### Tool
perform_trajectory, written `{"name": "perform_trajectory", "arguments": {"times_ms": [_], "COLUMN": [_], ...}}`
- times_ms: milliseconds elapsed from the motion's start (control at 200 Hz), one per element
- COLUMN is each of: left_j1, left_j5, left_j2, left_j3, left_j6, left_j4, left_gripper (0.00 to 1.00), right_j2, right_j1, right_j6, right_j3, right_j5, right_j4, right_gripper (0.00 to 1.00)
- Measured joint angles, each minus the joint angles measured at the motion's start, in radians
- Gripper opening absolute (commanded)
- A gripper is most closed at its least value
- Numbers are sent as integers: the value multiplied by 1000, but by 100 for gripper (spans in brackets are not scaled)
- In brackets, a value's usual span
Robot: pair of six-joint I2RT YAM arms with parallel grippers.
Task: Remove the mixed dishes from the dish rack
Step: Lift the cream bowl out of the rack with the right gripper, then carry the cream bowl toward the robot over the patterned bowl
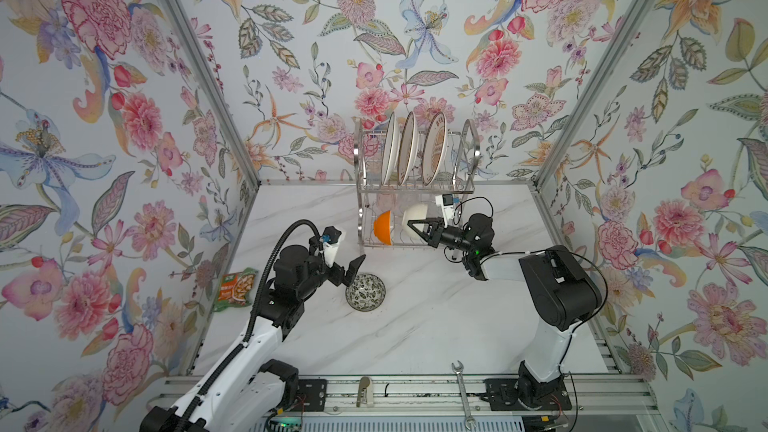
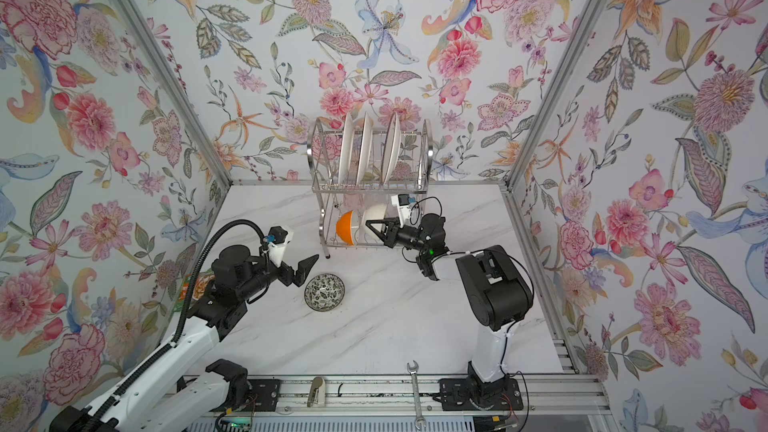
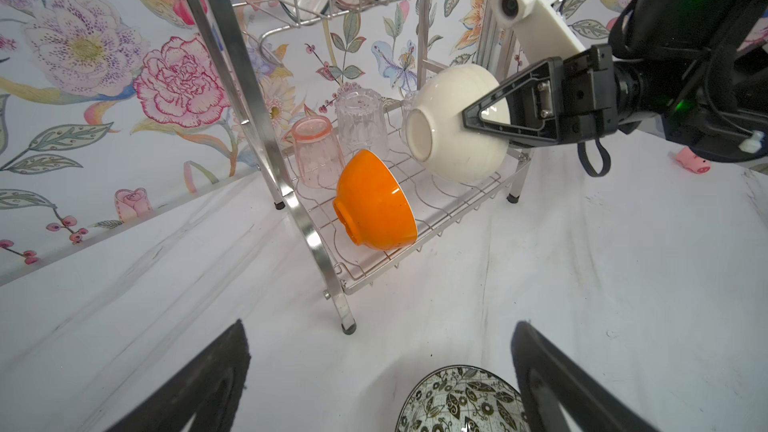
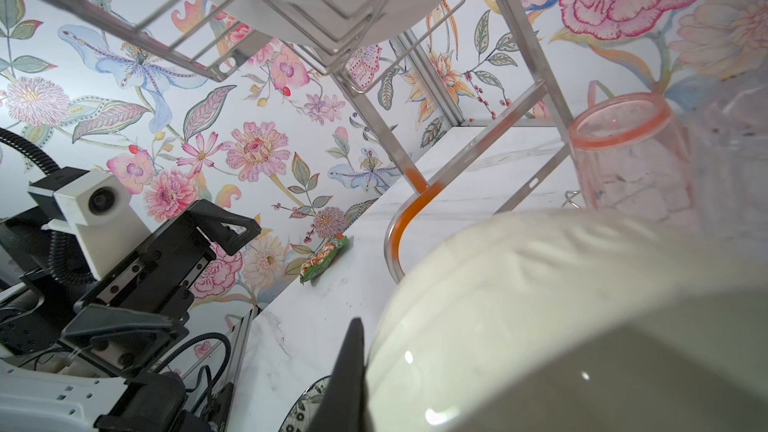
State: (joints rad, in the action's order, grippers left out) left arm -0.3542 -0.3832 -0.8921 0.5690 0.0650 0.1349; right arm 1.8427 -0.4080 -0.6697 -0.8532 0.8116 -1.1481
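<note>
At the far left a green-orange snack packet (image 1: pixel 236 288) lies on the white marble desk (image 1: pixel 436 317), no part of the job. Next to it the left claw (image 1: pixel 353 272) hangs with its jaws spread wide and empty, well above the desk, off the far-left side of a black-and-white patterned bowl (image 1: pixel 365 292) that sits upright on the desk, out of the rack: judging by this, it is the one dish unloaded. The steel wire dish rack (image 1: pixel 360 184) stands at the back of the desk and is mostly full. Three white plates (image 1: pixel 390 151) stand on edge in its upper tier. On the lower tier a pink tumbler (image 3: pixel 316 151) and a clear tumbler (image 3: pixel 360 122) stand upside down, an orange bowl (image 3: pixel 374 201) lies on its side, and a cream bowl (image 3: pixel 453 126) lies tipped beside it. The right claw (image 1: pixel 415 228) is pinching the cream bowl's rim, with the bowl inside the lower tier; whether it is clear of the wires cannot be told. A steel wrench (image 1: pixel 463 392) lies at the front edge. The task looks barely begun, with the cream bowl apparently next out.
</note>
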Motion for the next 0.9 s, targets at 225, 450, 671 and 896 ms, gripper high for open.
{"name": "perform_trajectory", "arguments": {"times_ms": [225, 450, 671, 896], "left_j1": [0, 0, 0, 24], "left_j5": [22, 67, 151, 201], "left_j2": [1, 1, -3, -40], "left_j3": [43, 62, 101, 182], "left_j6": [17, 53, 79, 94], "left_j4": [0, 0, -3, -72], "left_gripper": [99, 100, 99, 99], "right_j2": [-132, -338, -563, -689], "right_j1": [-48, -131, -224, -327], "right_j6": [107, 324, 544, 705], "right_j3": [92, 124, 142, 144], "right_j5": [-47, -116, -245, -394], "right_j4": [94, 381, 715, 1012], "right_gripper": [0, 0, 0, 0]}}
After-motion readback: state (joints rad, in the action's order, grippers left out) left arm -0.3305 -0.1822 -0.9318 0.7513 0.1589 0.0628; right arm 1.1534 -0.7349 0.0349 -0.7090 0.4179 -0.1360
